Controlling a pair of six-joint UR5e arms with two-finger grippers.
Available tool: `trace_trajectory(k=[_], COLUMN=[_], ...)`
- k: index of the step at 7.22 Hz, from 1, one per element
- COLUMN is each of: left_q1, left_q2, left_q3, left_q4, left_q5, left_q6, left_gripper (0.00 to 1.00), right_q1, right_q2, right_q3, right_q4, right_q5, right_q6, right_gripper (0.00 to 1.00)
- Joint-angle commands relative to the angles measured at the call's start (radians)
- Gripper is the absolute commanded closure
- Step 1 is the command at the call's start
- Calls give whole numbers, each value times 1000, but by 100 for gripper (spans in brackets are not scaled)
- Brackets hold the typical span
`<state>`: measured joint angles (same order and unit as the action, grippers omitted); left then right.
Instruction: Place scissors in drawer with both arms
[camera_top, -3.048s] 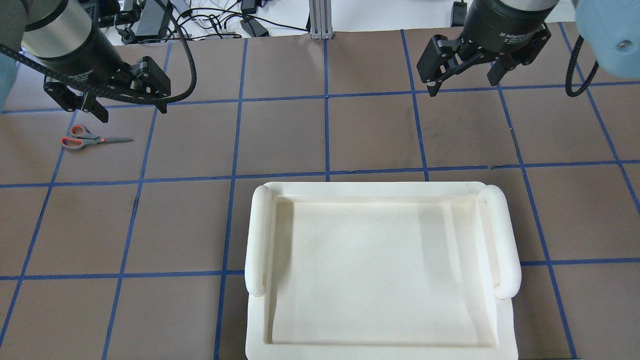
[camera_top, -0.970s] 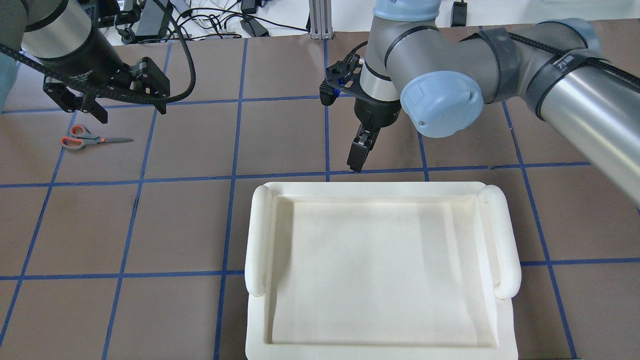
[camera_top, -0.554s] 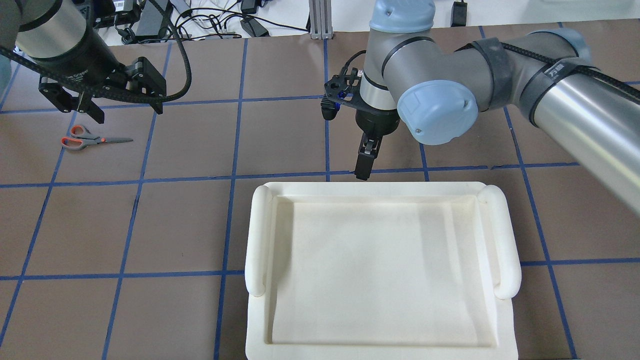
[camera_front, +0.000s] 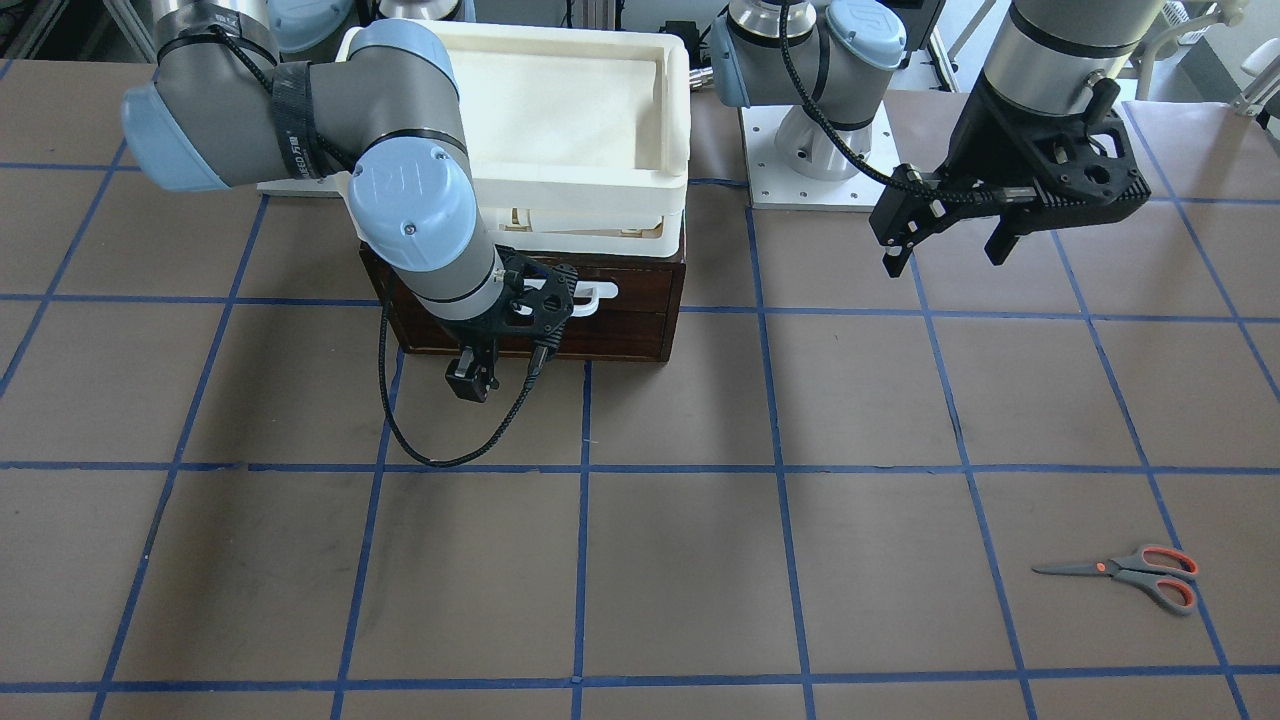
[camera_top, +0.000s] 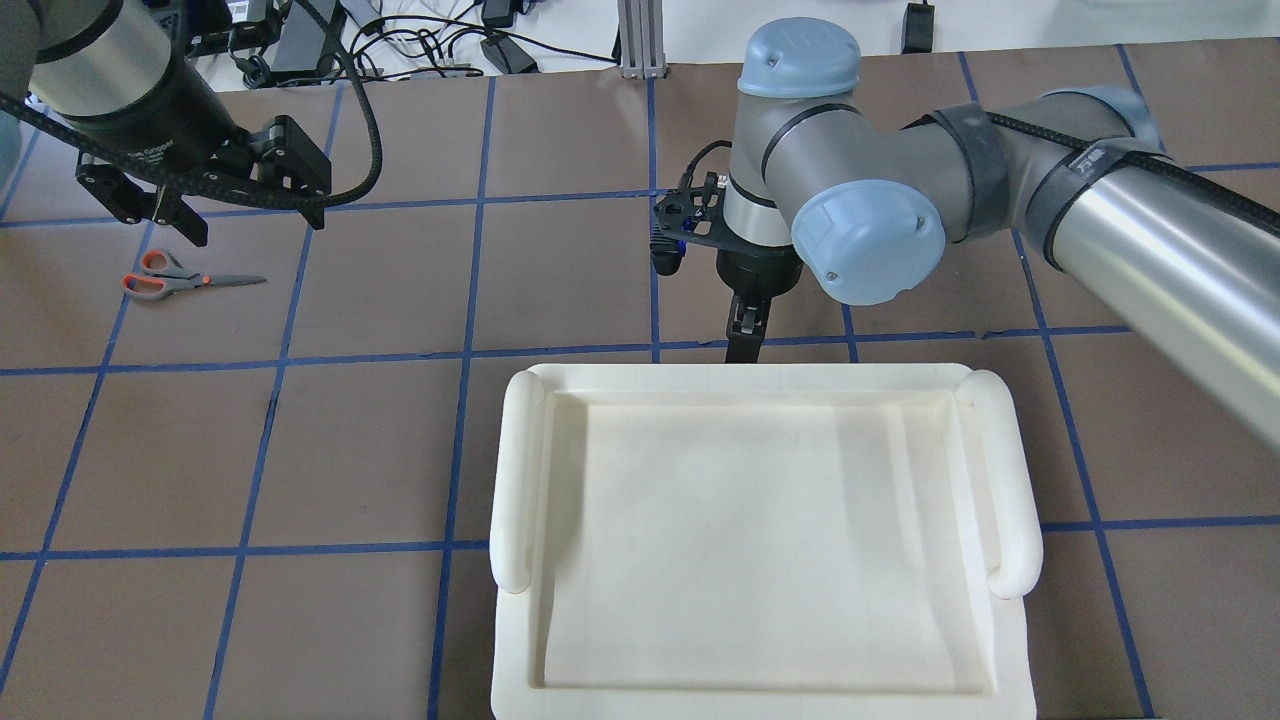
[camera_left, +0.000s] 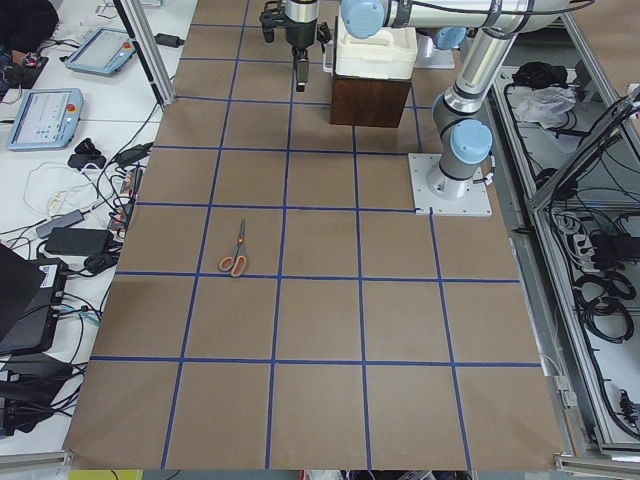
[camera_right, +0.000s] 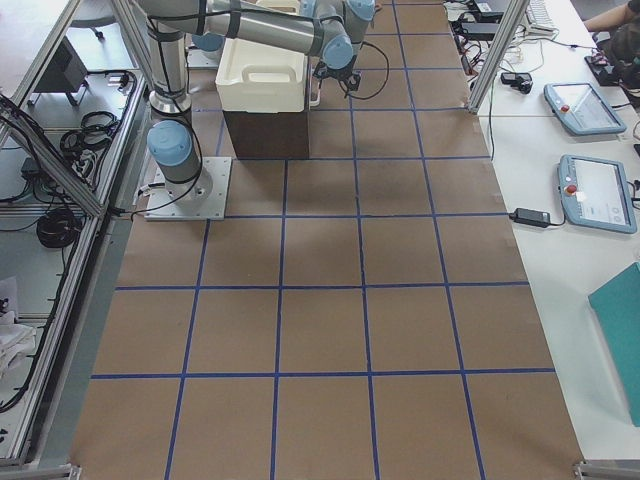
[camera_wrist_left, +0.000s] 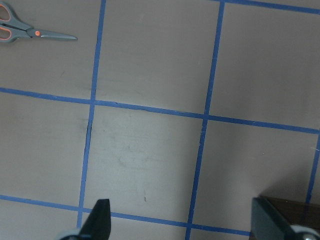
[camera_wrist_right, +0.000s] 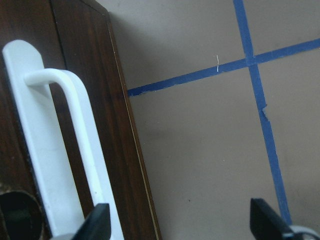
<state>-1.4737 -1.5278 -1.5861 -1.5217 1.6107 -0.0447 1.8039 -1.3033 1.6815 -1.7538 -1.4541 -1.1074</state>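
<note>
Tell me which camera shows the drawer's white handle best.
The right wrist view: the white handle runs down the frame's left, close on the dark drawer front. The front-facing view shows only its end, past the right arm. Overhead, the cream tray hides it; the other views miss it.

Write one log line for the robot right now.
right gripper: open, near drawer handle | left gripper: open, raised | scissors: on table | drawer: shut
</note>
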Motion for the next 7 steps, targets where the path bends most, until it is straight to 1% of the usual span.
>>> trace_trajectory(k=[1,7], left_q1=[1,1], left_q2=[0,0], left_q3=[0,0], left_q4=[0,3], left_q5=[2,2], left_q6=[0,0], left_gripper=[0,0], right_q1=[-2,5], right_q2=[-5,-10], right_q3=[-2,1], right_q4=[3,33], right_q5=[-2,-2], right_q6=[-2,9], right_gripper=[1,0])
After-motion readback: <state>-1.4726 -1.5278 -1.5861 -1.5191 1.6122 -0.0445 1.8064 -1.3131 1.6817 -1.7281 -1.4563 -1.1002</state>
